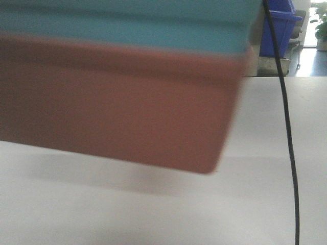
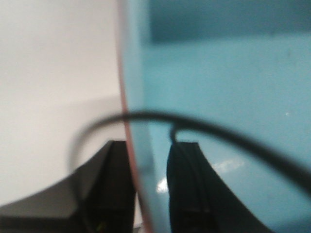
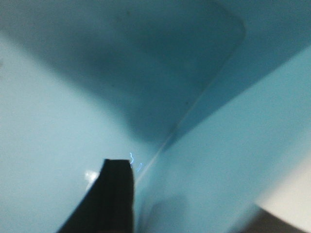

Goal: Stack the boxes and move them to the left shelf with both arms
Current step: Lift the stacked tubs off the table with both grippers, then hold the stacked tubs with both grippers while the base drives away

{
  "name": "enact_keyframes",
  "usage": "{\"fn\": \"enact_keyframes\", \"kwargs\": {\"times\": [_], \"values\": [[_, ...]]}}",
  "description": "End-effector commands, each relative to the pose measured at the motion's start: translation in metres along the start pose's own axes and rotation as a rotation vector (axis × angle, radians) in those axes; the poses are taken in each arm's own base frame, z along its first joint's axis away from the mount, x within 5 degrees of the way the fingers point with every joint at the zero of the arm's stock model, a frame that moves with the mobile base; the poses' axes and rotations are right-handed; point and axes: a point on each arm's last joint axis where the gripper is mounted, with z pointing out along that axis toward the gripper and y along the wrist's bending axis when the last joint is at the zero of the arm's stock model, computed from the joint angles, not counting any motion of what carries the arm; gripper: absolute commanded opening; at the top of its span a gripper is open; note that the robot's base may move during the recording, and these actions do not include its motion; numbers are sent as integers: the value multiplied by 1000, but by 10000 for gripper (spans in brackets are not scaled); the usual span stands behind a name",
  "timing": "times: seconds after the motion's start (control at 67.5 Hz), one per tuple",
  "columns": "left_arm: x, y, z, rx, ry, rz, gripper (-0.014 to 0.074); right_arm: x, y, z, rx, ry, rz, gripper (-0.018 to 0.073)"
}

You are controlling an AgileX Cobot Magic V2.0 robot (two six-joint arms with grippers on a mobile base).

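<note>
The light blue box (image 1: 127, 23) sits nested inside the salmon pink box (image 1: 117, 102). The stack hangs tilted and blurred above the white table (image 1: 153, 214), with its shadow underneath. My left gripper (image 2: 150, 145) is shut on the stack's side wall, with one black finger (image 2: 116, 184) outside the pink rim (image 2: 127, 131) and the other inside the blue box (image 2: 228, 87). My right gripper (image 3: 194, 194) grips the blue box's wall (image 3: 223, 165). One finger (image 3: 114, 199) is inside, and a dark shape shows past the rim at the lower right. The left shelf is out of view.
A thin black cable (image 1: 286, 127) hangs down the right side of the front view. Dark blue crates (image 1: 278, 25) stand beyond the table's far right edge. A potted plant (image 1: 322, 20) is in the far corner.
</note>
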Motion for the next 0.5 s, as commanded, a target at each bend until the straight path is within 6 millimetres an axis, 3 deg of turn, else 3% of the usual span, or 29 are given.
{"fn": "enact_keyframes", "kwargs": {"times": [0.0, 0.489], "values": [[0, -32, -40, 246, -141, 36, -3, -25, 13, -39, -77, -291, -20, 57], [-2, -33, -34, 252, -125, 31, -3, -25, 13, -39, -73, -289, -23, 57]]}}
